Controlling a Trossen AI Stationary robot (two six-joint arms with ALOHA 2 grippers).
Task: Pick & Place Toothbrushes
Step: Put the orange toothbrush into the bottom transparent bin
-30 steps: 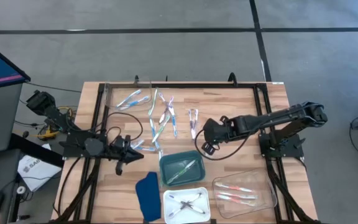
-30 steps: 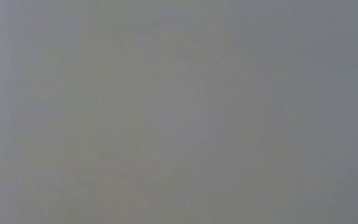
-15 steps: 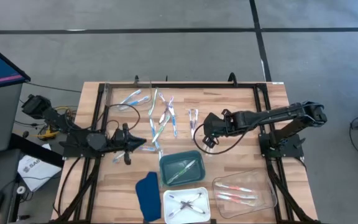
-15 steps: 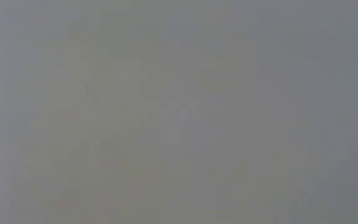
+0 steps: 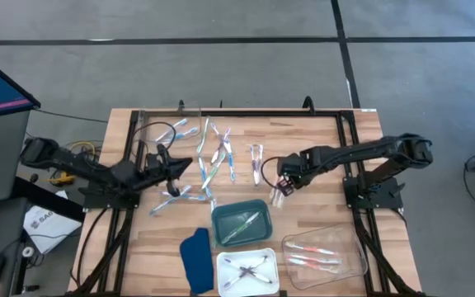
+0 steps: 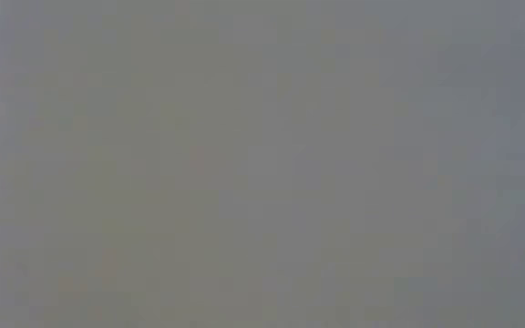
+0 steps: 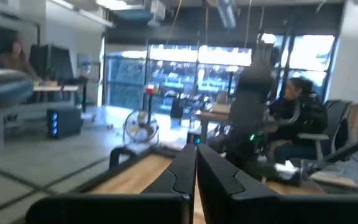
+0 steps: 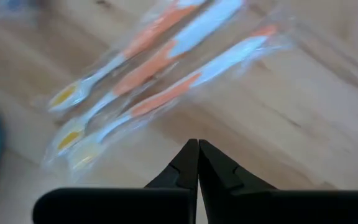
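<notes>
The left arm has swung toward twelve o'clock, the right gripper, shut and empty, now hanging over the orange toothbrushes at table centre, so the approach is in hand; next, open and descend; left gripper shut.

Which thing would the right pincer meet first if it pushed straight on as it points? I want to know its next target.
Probably the orange-handled toothbrushes lying together on the wooden table. The shut right pincer points at them, though how far above the table it hangs is unclear.
</notes>
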